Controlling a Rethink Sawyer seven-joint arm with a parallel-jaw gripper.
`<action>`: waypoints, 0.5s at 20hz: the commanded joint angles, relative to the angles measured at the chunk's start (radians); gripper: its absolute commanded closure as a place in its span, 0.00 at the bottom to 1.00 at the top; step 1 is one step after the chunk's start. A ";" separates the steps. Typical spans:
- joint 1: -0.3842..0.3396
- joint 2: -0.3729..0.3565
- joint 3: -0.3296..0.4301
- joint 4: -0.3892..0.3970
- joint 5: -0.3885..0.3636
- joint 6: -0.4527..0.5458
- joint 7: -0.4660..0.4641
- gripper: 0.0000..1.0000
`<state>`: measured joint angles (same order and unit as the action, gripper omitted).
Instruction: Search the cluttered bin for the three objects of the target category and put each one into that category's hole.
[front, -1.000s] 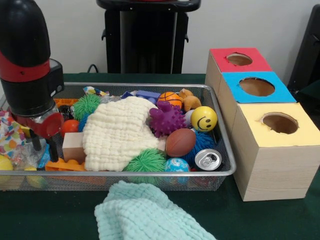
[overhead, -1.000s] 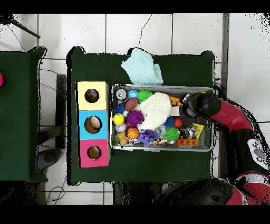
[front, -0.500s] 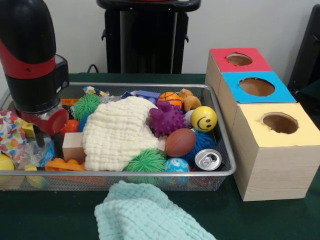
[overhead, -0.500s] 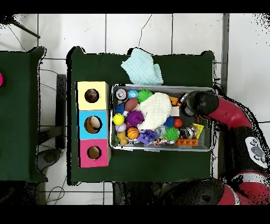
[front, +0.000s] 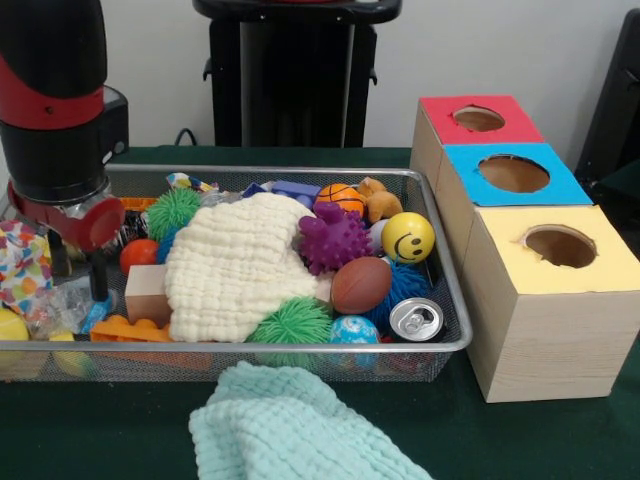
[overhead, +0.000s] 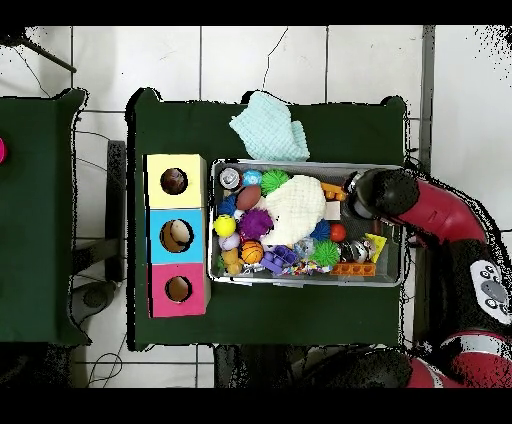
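The gripper (front: 82, 272) hangs at the left end of the wire bin (front: 455, 330), its dark fingers (front: 99, 275) down among crinkly wrappers; whether they are parted or hold anything I cannot tell. The likely targets, judging by the clutter, are balls, and they lie to frame right of it: the red ball (front: 139, 254) just beside, the smiley ball (front: 407, 237) well apart, near the yellow box (front: 556, 300).

A wire-mesh metal bin (front: 455, 330) is being shown holding a cream waffle-weave cloth (front: 240, 265), a glossy smiley ball (front: 407, 237) and a shiny aluminium can (front: 415, 319). Matt wood-grain boxes (front: 545, 330) are being displayed beside it.
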<state>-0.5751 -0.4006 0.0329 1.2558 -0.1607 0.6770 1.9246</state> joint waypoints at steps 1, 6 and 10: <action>0.009 -0.001 -0.016 0.037 -0.004 0.052 0.083 0.00; 0.009 0.037 -0.033 -0.009 0.007 0.075 0.104 0.00; 0.009 0.074 -0.055 -0.040 0.029 0.088 0.146 0.00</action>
<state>-0.5743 -0.4020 -0.0104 1.2480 -0.1587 0.6770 1.9246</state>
